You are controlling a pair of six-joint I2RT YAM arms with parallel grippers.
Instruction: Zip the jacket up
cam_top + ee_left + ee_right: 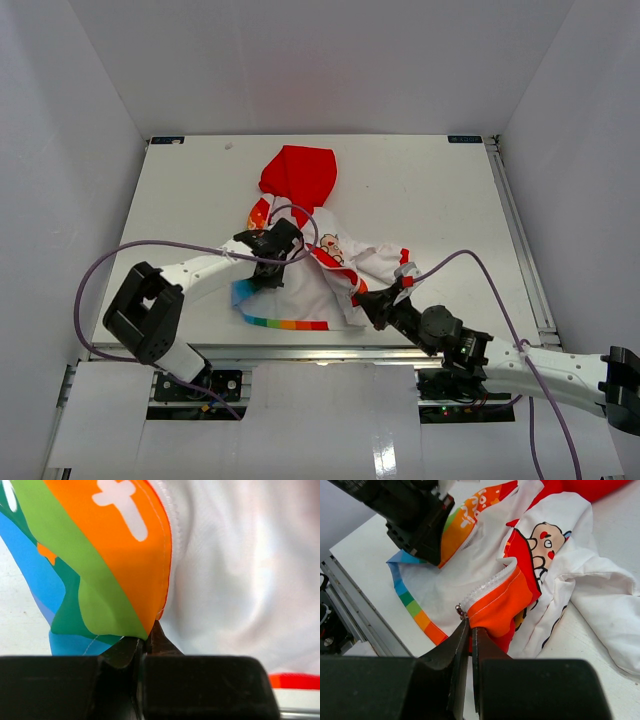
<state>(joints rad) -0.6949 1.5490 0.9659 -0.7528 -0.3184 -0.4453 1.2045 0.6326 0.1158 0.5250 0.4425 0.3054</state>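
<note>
The right end effector (470, 630) is gripping the jacket (315, 285) with closed jaws at its orange hem corner, just below the zipper (487, 587) end. The left end effector (144, 642) is pinching the opposite front edge at the rainbow panel. The jacket is lying crumpled mid-tabletop (430, 190), with its red hood (298, 172) pointing toward the far side.

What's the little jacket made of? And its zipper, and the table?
The jacket looks like thin, soft matte cloth: it wrinkles, folds, and shows stitched seams. The zipper teeth look like pale, slightly glossy plastic, though that's hard to confirm. The table looks like a hard, smooth white board, maybe painted or laminated.
</note>
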